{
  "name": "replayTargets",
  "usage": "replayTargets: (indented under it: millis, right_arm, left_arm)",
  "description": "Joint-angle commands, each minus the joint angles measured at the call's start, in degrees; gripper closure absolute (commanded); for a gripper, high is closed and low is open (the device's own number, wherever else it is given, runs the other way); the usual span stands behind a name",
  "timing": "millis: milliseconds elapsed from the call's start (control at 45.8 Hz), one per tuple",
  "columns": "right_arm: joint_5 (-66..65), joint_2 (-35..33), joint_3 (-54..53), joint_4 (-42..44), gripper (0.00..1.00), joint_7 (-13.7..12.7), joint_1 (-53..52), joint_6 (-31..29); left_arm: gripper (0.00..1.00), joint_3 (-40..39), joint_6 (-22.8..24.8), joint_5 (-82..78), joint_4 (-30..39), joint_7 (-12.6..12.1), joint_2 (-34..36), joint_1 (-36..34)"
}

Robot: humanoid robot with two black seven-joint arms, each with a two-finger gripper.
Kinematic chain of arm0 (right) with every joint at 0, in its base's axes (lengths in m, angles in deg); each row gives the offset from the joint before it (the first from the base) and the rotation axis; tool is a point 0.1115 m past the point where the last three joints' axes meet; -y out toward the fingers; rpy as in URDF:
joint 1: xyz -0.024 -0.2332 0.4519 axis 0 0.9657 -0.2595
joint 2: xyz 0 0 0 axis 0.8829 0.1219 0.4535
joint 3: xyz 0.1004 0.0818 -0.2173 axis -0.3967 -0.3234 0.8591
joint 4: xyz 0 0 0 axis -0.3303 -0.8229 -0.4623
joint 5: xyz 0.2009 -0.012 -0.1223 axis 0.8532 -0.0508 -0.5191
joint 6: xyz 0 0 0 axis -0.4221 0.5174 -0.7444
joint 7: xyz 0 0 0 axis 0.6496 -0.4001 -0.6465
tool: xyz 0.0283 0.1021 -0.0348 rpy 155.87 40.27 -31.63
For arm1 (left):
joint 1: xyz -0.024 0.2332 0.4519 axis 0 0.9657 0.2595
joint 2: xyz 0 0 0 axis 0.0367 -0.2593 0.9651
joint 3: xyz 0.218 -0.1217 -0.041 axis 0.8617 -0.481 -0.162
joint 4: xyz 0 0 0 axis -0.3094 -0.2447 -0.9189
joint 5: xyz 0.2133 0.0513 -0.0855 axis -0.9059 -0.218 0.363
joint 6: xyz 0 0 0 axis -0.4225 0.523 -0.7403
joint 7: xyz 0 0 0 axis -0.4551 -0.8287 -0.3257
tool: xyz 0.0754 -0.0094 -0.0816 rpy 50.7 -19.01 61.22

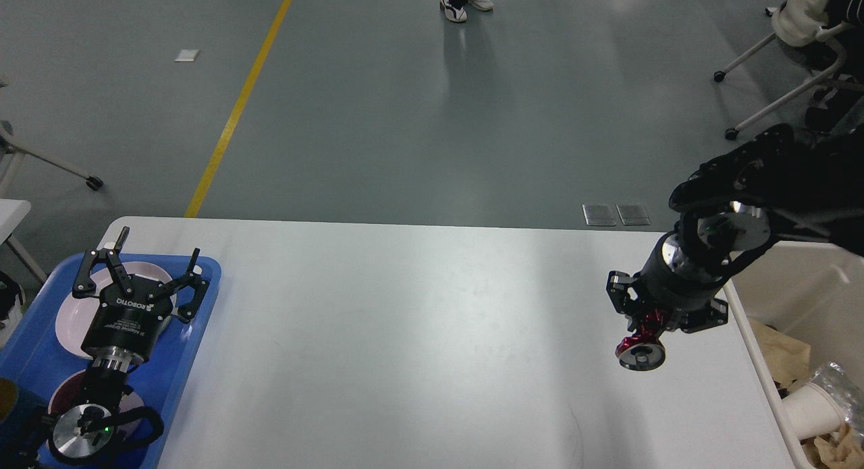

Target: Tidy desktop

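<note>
I have a red can pinched in my right gripper, fingers clamped on it as best I can tell from this dark, end-on angle, hanging above the desktop near its right edge. To finish well I'd swing it right until it sits clear over the bin before letting go. The right arm reaches in from the right, wrist pointed down. My left gripper hovers over the blue tray, fingers spread and empty.
</note>
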Motion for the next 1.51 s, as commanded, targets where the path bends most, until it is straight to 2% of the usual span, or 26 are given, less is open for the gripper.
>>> replayTargets:
  millis: [0,66,197,262,503,634,830,940,1027,1114,1202,1267,1355,1486]
  right_arm:
    - [0.0,-1.5,3.6,-7.1,1.0,0.5,-10.4,-3.4]
    - [0.0,-2.1,5.3,-9.5,1.0,2.7,-15.0,-7.2]
    - [-0.5,-1.8,11.3,-11.7,1.0,13.7,-20.2,-10.2]
    - [-0.6,-1.7,13.5,-11.7,1.0,15.8,-20.4,-10.1]
    - [-3.4,-3.8,17.1,-10.8,1.0,15.4,-19.7,-8.7]
    - [-3.6,-8.7,20.7,-6.4,1.0,15.4,-15.8,-7.2]
    - [-7.5,-20.0,21.9,9.9,1.0,15.3,-0.8,-6.2]
    - [-7.5,-25.6,18.7,23.8,1.0,15.3,11.8,-4.0]
    - [-7.1,-27.9,11.7,31.7,1.0,15.3,23.5,0.6]
    - [-7.0,-30.6,3.9,38.9,1.0,15.3,34.2,8.9]
    - [-6.9,-30.6,-3.7,44.4,1.0,15.3,45.8,18.4]
    - [-7.0,-29.7,-8.8,47.2,1.0,15.4,53.1,22.5]
    - [-6.8,-26.2,-13.7,52.1,1.0,14.8,60.1,24.3]
    - [-6.8,-19.9,-18.2,62.9,1.0,12.7,70.6,25.0]
  left_arm:
    - [0.03,0.0,0.0,0.0,0.0,0.0,0.0,0.0]
    - [0.03,0.0,0.0,0.0,0.0,0.0,0.0,0.0]
    - [0.03,0.0,0.0,0.0,0.0,0.0,0.0,0.0]
    - [0.03,0.0,0.0,0.0,0.0,0.0,0.0,0.0]
    - [0.03,0.0,0.0,0.0,0.0,0.0,0.0,0.0]
    - [0.03,0.0,0.0,0.0,0.0,0.0,0.1,0.1]
    - [0.03,0.0,0.0,0.0,0.0,0.0,0.0,0.1]
    - [0.03,0.0,0.0,0.0,0.0,0.0,0.1,0.1]
    - [0.03,0.0,0.0,0.0,0.0,0.0,0.1,0.1]
    - [0.03,0.0,0.0,0.0,0.0,0.0,0.1,0.1]
    - [0.03,0.0,0.0,0.0,0.0,0.0,0.1,0.1]
    - [0.03,0.0,0.0,0.0,0.0,0.0,0.0,0.1]
    - [0.03,0.0,0.0,0.0,0.0,0.0,0.0,0.1]
    - [0.03,0.0,-0.1,0.0,0.0,0.0,0.1,0.1]
